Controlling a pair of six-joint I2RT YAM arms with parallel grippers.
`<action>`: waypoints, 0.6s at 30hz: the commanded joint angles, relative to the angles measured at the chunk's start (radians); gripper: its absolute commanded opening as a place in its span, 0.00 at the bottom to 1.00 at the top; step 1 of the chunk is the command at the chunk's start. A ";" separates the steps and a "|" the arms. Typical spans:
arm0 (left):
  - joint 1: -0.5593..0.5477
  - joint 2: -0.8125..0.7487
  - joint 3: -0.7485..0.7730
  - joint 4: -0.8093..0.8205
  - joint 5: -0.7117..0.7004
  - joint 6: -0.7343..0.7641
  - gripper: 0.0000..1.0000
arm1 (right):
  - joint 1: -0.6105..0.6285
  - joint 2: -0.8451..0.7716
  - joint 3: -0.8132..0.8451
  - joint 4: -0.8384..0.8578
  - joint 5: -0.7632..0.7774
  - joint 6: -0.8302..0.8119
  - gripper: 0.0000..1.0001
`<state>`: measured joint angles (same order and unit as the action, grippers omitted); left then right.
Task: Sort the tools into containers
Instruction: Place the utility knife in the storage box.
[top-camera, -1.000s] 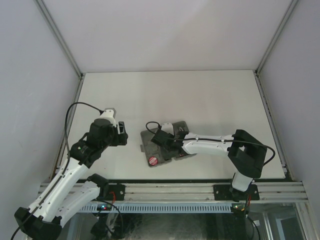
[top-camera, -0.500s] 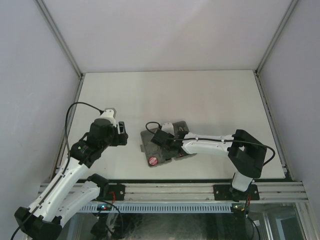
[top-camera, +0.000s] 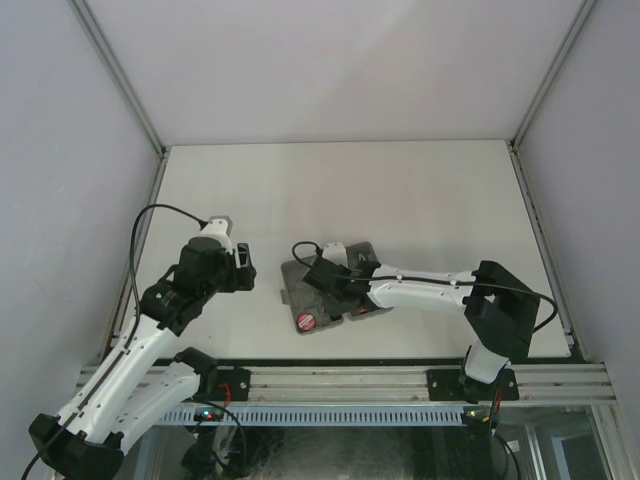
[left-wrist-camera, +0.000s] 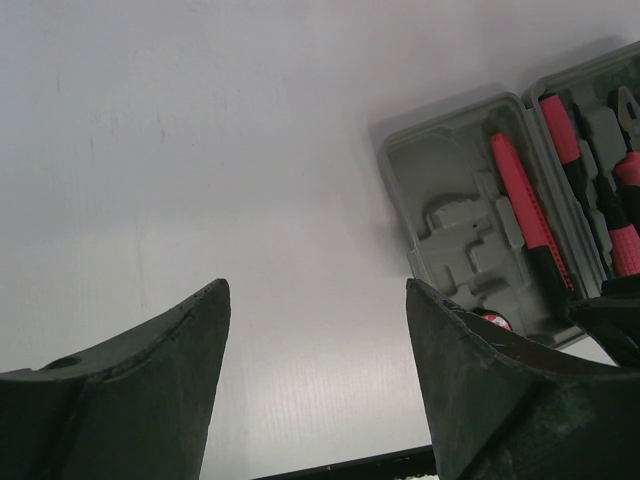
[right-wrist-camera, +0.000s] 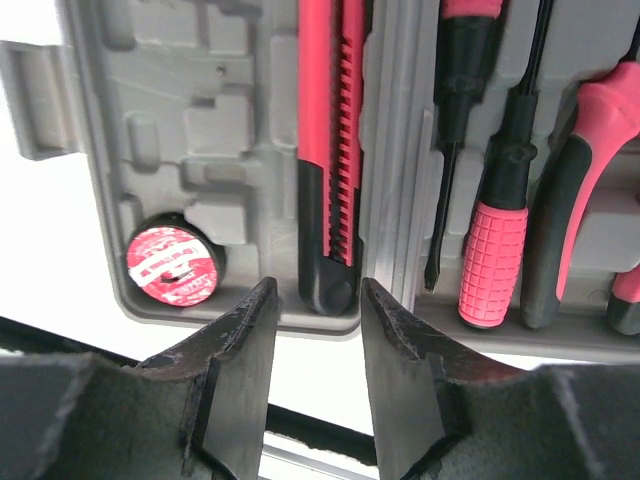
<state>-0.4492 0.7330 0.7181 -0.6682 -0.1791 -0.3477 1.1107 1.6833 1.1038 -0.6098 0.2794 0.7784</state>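
The grey case (right-wrist-camera: 160, 110) lies open near the front edge, also in the top view (top-camera: 294, 292) and the left wrist view (left-wrist-camera: 455, 215). Its left half holds the slim red-black stick tool (right-wrist-camera: 326, 150) and a black ring with a red label (right-wrist-camera: 172, 266). Its right half holds two red-handled screwdrivers (right-wrist-camera: 492, 255) (right-wrist-camera: 462, 50) and red-handled pliers (right-wrist-camera: 585, 170). My right gripper (right-wrist-camera: 318, 300) is open and empty just above the stick tool's near end. My left gripper (left-wrist-camera: 317, 290) is open and empty over bare table left of the case. A comb-like strip shows along the stick tool.
The white table (top-camera: 400, 200) is walled on three sides. Its black front edge and the metal rail (top-camera: 350, 380) lie close below the case. The right arm (top-camera: 430, 292) stretches across the case's right half.
The right arm's elbow has shifted slightly to the right. The left arm and the tools have not moved.
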 joint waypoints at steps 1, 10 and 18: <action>0.005 -0.023 0.042 0.031 0.004 -0.006 0.75 | 0.009 -0.085 0.036 0.061 0.043 -0.029 0.38; 0.004 -0.064 0.030 0.061 0.125 -0.144 0.75 | 0.025 -0.239 -0.051 0.214 0.100 -0.059 0.39; 0.004 -0.092 -0.070 0.153 0.181 -0.239 0.75 | 0.000 -0.362 -0.185 0.369 0.068 -0.064 0.46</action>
<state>-0.4492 0.6582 0.6983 -0.5987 -0.0486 -0.5194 1.1240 1.3857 0.9718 -0.3634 0.3397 0.7280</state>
